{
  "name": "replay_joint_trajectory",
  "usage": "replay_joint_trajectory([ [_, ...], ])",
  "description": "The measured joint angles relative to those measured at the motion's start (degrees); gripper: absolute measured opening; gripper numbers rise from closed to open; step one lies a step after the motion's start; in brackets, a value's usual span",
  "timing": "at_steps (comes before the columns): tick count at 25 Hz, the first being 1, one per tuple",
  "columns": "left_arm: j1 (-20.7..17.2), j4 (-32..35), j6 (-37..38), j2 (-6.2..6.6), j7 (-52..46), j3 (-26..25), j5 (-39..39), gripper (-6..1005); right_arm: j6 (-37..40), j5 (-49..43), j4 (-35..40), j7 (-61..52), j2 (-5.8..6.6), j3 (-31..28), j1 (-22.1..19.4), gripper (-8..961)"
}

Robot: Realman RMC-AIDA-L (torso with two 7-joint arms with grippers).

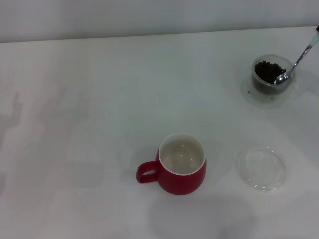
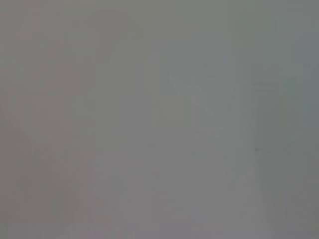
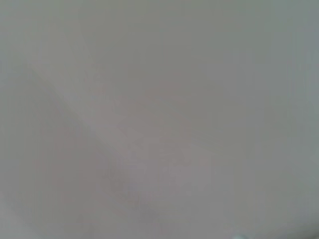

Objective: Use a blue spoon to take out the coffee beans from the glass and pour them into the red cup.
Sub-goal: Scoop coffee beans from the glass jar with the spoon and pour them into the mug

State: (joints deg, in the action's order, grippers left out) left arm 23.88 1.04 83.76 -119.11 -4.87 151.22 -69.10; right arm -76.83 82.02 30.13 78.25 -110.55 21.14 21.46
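Observation:
The red cup (image 1: 180, 167) stands upright at the middle front of the white table, its loop handle pointing left and its white inside empty of beans. The glass (image 1: 272, 74) stands at the far right, filled with dark coffee beans (image 1: 266, 71). The right gripper holds the blue spoon (image 1: 297, 63) at the glass, its metal bowl at the glass's right rim and its stem rising toward the right edge of the head view; the handle runs out of view. Neither gripper shows in any view. Both wrist views show only a plain grey-white surface.
A flat shallow clear round dish (image 1: 262, 168) lies on the table to the right of the red cup. The glass stands on a faint clear round base. The table's far edge meets a pale wall (image 1: 149, 17) at the back.

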Motion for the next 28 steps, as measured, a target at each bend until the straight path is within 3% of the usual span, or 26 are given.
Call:
replay_joint_trajectory([
  [11, -0.62, 1.4, 0.15, -0.11, 0.99, -0.22, -0.28, 565, 8.74, 2.28, 0.13, 6.62, -1.44, -1.24, 3.15, 145],
  [19, -0.57, 1.58, 0.06, -0.07, 1.01, -0.23, -0.28, 564, 8.9, 3.39, 0.2, 12.32, -2.59, -1.05, 3.71, 145],
  [25, -0.22, 1.6, -0.04, -0.02, 1.01, -0.23, -0.33, 564, 7.94, 3.8, 0.05, 17.48, -4.11, -1.15, 3.43, 145],
  [28, -0.04, 1.43, -0.06, 0.03, 1.01, -0.23, -0.34, 564, 8.39, 3.99, -0.36, 18.18, -4.23, -1.21, 3.31, 145],
])
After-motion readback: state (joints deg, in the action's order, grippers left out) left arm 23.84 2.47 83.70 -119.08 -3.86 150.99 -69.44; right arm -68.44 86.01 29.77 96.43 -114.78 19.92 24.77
